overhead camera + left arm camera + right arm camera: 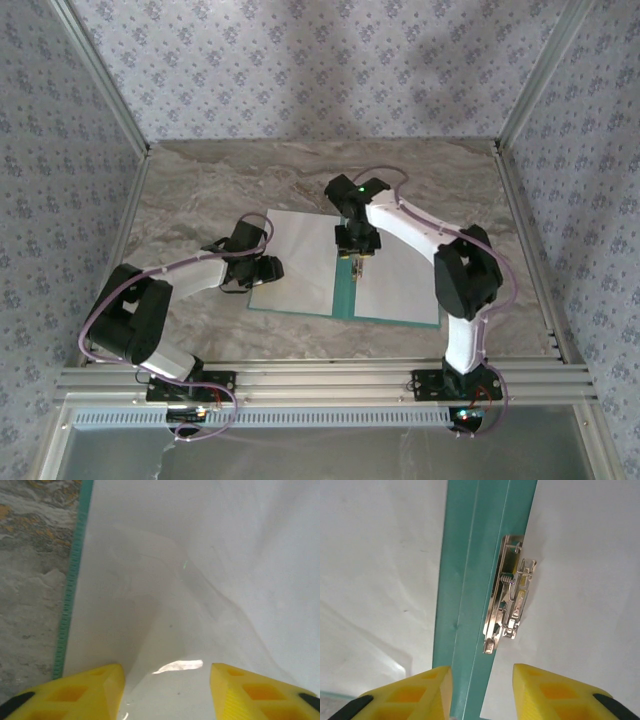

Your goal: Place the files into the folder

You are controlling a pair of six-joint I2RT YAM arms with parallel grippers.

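The teal folder (pixel 342 292) lies open and flat on the table. White files cover both halves: one sheet (pixel 300 260) on the left, another (pixel 400 280) on the right. My left gripper (pixel 266 268) sits at the folder's left edge, open, its yellow fingers apart over the slightly buckled white sheet (pixel 200 570); the teal border (pixel 75 570) runs alongside. My right gripper (pixel 482 690) is open above the centre fold (pixel 470 580), jaws either side of it. The small metal clip (pixel 510 595) lies just ahead of its fingertips, on the edge of the right sheet (pixel 585 580).
The marbled tabletop (pixel 200 190) surrounds the folder, with patterned walls at the back and sides. An aluminium rail (pixel 320 380) carries both arm bases at the near edge. The right arm's elbow (pixel 468 270) hangs just beyond the folder's right edge.
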